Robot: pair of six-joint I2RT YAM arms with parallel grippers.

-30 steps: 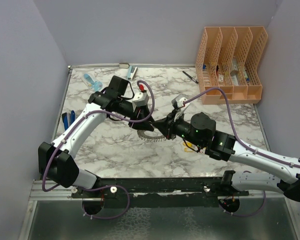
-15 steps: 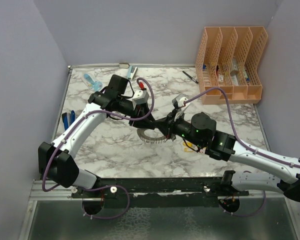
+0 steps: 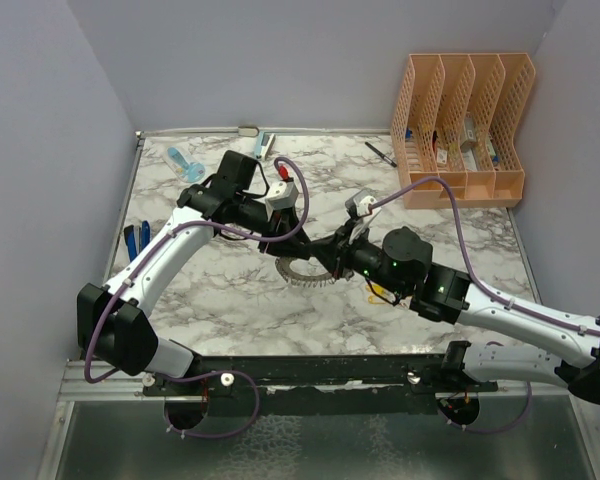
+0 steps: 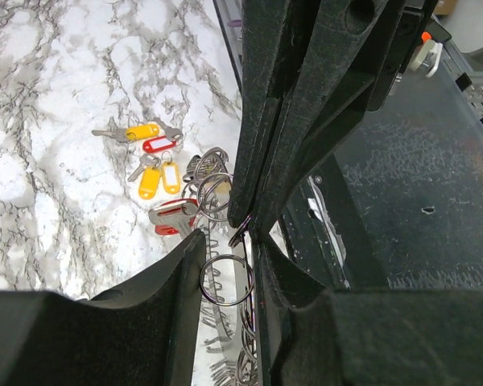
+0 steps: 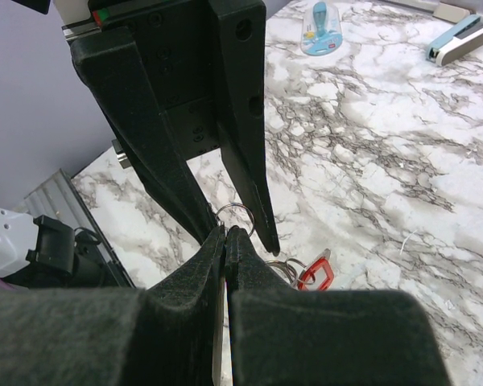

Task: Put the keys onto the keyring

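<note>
**Grippers meet tip to tip over the keyring**

Marble table (image 3: 220, 300) clutter sits mostly along the far edge. A peach slotted file organiser (image 3: 460, 120) stands at 1 o'clock with odds and ends in its bays. A black pen (image 3: 380, 153) lies just beside it. At 12 o'clock there is a blue-and-white stapler (image 3: 263, 146), at 11 a pale blue object (image 3: 184, 162), and at 9 some blue-handled tools (image 3: 135, 240) at the table's rim.

From above, the right arm lies over the keys, so only a scrap of yellow shows below its wrist. In each wrist view the other arm's black fingers fill much of the frame.

The tags carry white label windows, too small to read.

The keys (image 4: 149, 165) lie loose on the marble in a small heap at 4 o'clock from the table's centre, with yellow and red plastic tags and split rings bunched together. The keyring (image 3: 302, 272) is a grey toothed coil with a hollow middle, hanging at the centre directly under both grippers.

The right gripper (image 5: 226, 233) has its fingers pressed together, tips at a small wire ring (image 4: 224, 280). The left gripper (image 4: 227, 249) has its fingers apart, and that ring spans the gap. I cannot tell whether it is clamped.
</note>
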